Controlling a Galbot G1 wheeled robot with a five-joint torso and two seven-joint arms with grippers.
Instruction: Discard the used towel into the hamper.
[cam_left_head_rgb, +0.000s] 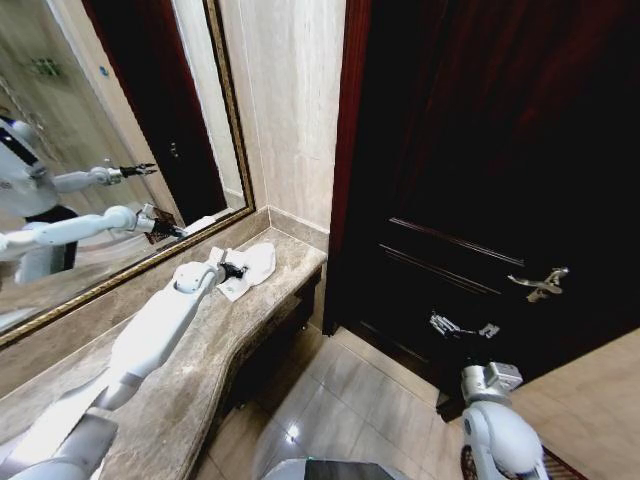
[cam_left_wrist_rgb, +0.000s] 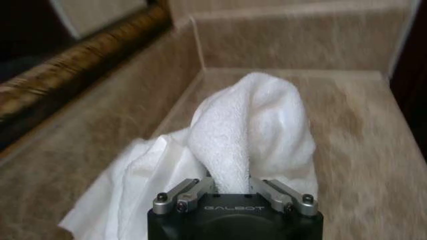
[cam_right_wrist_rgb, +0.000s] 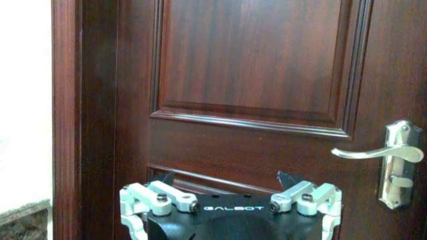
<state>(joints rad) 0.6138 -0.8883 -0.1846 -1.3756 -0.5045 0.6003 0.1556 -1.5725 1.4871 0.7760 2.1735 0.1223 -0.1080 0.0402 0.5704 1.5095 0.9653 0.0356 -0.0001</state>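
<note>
The white towel (cam_left_head_rgb: 258, 262) lies crumpled on the marble counter (cam_left_head_rgb: 190, 380), near the corner where it meets the wall. My left gripper (cam_left_head_rgb: 236, 269) is down at the towel's near edge. In the left wrist view the gripper (cam_left_wrist_rgb: 233, 186) is shut on a raised fold of the towel (cam_left_wrist_rgb: 257, 120), which is bunched up between its fingers. My right gripper (cam_left_head_rgb: 462, 326) hangs open in front of the dark door, with nothing between its fingers (cam_right_wrist_rgb: 168, 178). A reddish-brown sliver of the hamper (cam_left_head_rgb: 466, 462) shows on the floor behind my right arm.
A gold-framed mirror (cam_left_head_rgb: 110, 150) runs along the wall behind the counter. The dark wooden door (cam_left_head_rgb: 480, 150) with a silver lever handle (cam_left_head_rgb: 540, 284) stands to the right. Tiled floor (cam_left_head_rgb: 350, 400) lies between counter and door.
</note>
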